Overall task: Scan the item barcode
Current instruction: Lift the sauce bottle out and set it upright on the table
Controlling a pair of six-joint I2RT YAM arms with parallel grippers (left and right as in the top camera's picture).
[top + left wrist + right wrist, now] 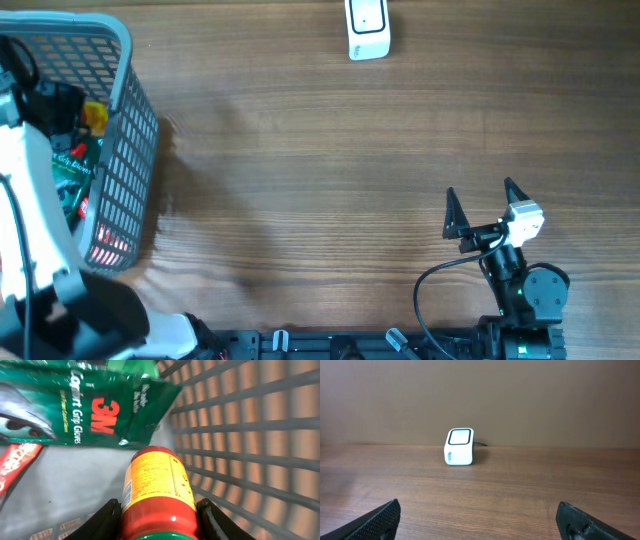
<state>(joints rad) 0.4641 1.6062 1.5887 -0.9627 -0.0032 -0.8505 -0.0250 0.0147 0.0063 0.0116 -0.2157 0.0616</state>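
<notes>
Left wrist view: my left gripper (159, 512) squeezes the bottle (157, 480), one finger on each side. The bottle hangs above the basket's floor, its long way pointing straight out from the jaws. My right gripper (480, 190) is wide open and holds nothing. The scanner (367, 28) sits far off, nearer that arm.

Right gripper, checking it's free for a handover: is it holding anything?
No, the right gripper stands wide open with nothing between its jaws.
</notes>
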